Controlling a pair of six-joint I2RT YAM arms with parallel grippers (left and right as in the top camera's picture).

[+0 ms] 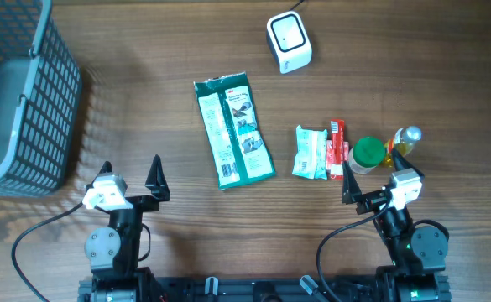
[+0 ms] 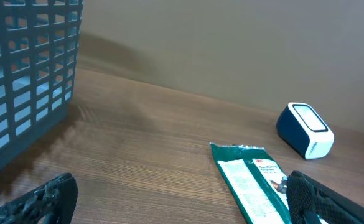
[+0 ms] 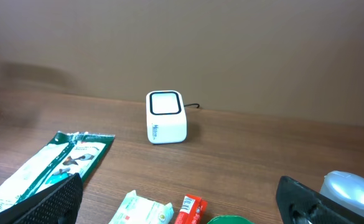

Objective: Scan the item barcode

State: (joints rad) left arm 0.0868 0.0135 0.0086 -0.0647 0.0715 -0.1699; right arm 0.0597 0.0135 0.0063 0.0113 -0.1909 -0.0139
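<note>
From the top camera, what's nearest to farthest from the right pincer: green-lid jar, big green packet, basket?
1. Green-lid jar, right beside the right pincer.
2. Big green packet, middle of the table.
3. Basket, far left corner.

"3M" on green packet (image 1: 232, 130)

A wooden table (image 1: 144, 50) with a brown grain carries everything here. At its far left corner stands a grey-blue mesh basket (image 1: 60, 109). Near the far edge, about the middle, sits a small white scanner (image 1: 289, 42), a dark cable running off behind it. A long green packet (image 1: 233, 130) lies flat in the centre, slightly askew. To its right a row huddles close together: a small pale-green pack (image 1: 310, 153), a red pack (image 1: 336, 143), a green-lidded jar (image 1: 367, 153) and a yellow bottle (image 1: 404, 141).
</note>
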